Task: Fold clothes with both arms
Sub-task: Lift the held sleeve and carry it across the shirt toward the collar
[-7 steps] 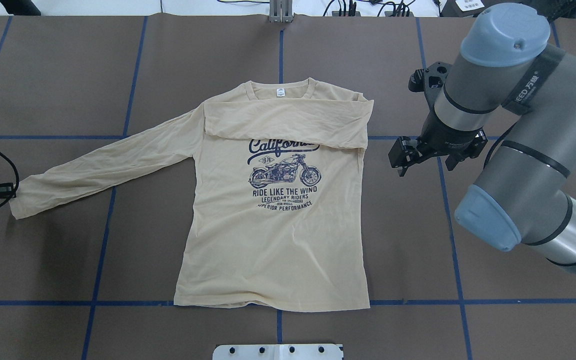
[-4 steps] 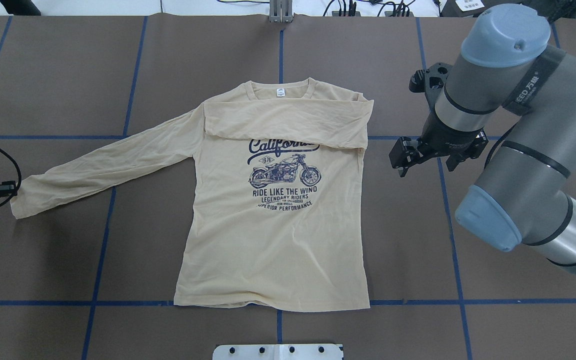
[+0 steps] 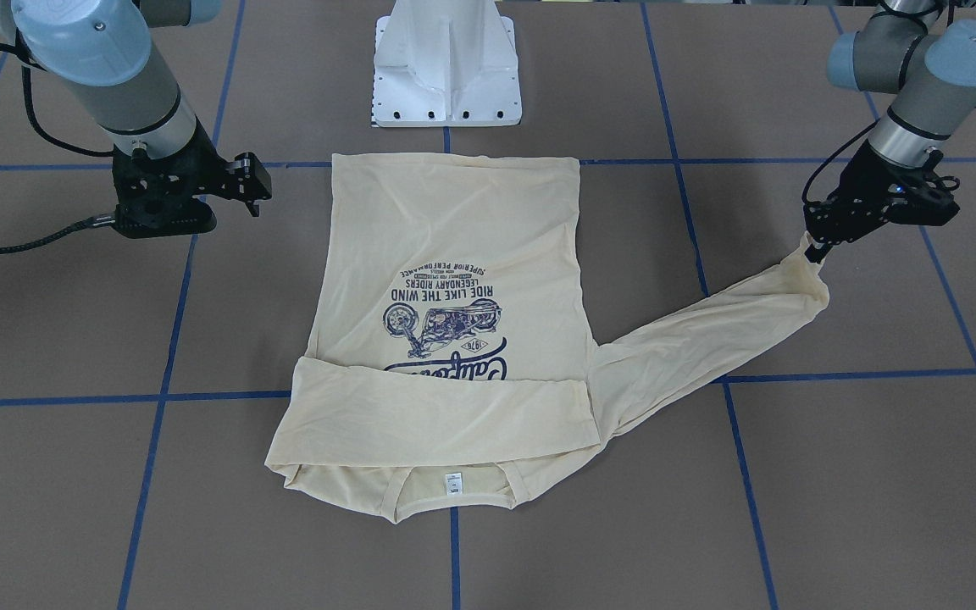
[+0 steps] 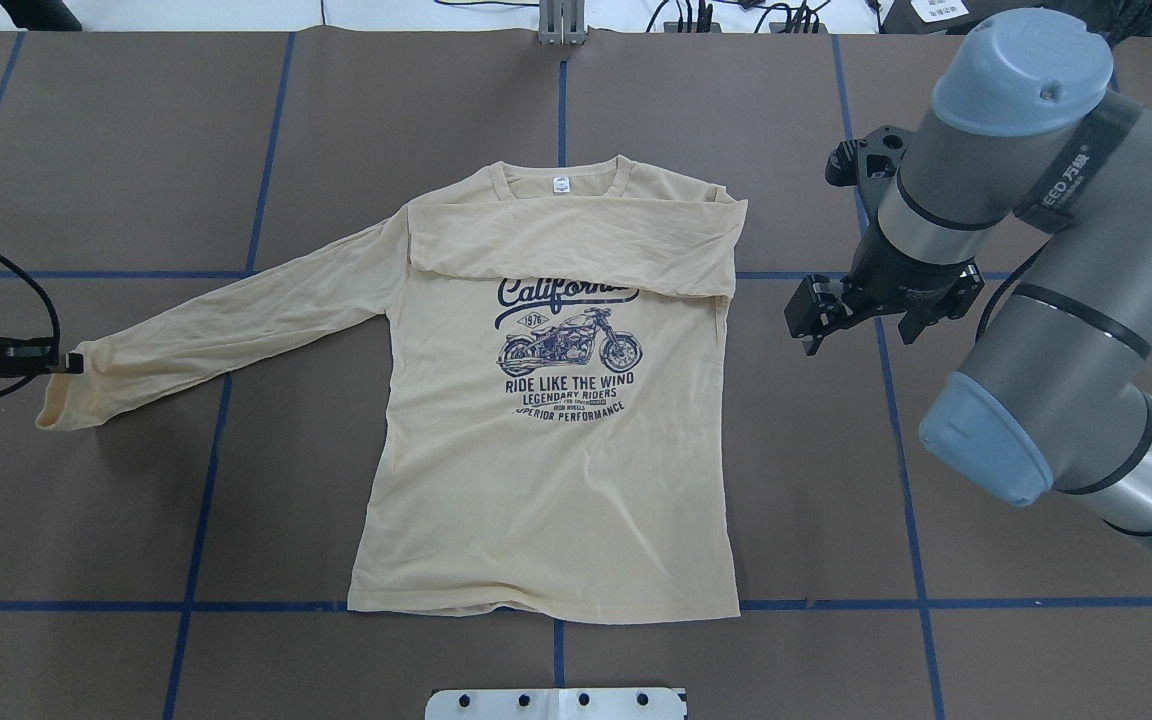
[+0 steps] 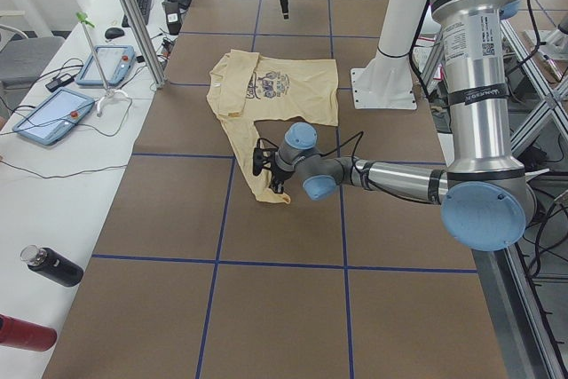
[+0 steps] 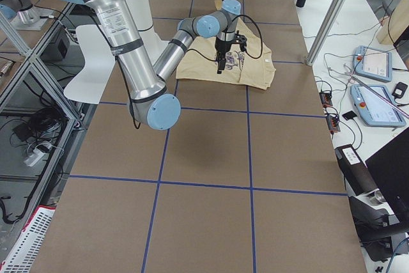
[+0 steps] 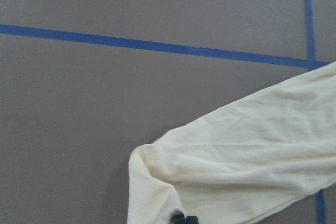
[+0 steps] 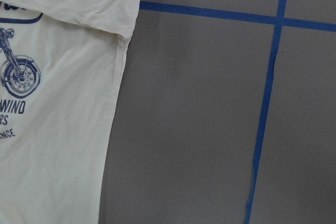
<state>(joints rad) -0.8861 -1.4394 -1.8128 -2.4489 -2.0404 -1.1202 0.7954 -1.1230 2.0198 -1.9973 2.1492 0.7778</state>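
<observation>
The table (image 4: 86,150) carries the shirt (image 4: 556,480) flat at its middle, collar toward the edge away from the robot, one sleeve crossed over the chest. The right gripper (image 4: 811,325) hangs empty beside the shirt; it is wide open. Near the table's left end, the left gripper (image 3: 817,247) pinches the cuff (image 4: 64,398). With so shallow a bite on thin fabric, the cuff could slip, or the pull could drag the body askew.

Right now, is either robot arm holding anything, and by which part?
The left gripper pinches the shirt by the cuff of its outstretched sleeve; the right gripper holds nothing.
</observation>
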